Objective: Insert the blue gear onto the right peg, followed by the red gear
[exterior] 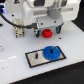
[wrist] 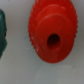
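The red gear (exterior: 47,33) lies on the white table behind the plate, and in the wrist view the red gear (wrist: 50,31) fills most of the picture, showing its dark centre hole. My gripper (exterior: 48,30) hangs right over it, open, with a dark finger on each side and a gap between finger (wrist: 2,34) and gear. The blue gear (exterior: 50,52) lies flat on the right part of the grey black-framed plate (exterior: 34,59). It sits on the right peg. The other peg (exterior: 38,56) stands free at the plate's left.
The arm's white body (exterior: 45,12) fills the back of the exterior view. A small white and dark fixture (exterior: 18,31) stands at the exterior view's left, with a black cable (exterior: 6,21) in front of it.
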You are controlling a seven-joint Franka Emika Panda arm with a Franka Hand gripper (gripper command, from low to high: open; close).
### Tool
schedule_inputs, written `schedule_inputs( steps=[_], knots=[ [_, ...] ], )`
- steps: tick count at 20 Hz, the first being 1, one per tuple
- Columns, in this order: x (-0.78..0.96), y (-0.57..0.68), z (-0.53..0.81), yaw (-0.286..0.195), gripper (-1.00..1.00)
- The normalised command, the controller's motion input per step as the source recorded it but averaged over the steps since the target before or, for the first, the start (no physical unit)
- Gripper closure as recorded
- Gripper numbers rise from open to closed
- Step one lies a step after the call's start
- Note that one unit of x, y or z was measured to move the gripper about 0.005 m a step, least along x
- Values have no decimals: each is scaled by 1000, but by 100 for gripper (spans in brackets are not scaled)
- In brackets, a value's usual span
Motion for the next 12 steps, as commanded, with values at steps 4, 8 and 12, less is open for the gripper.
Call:
schedule_inputs(
  steps=[4, 8, 12],
  knots=[
    [-73, 27, -42, 0, 100],
    [3, 34, 38, 0, 100],
    [14, 15, 59, 0, 100]
  ],
)
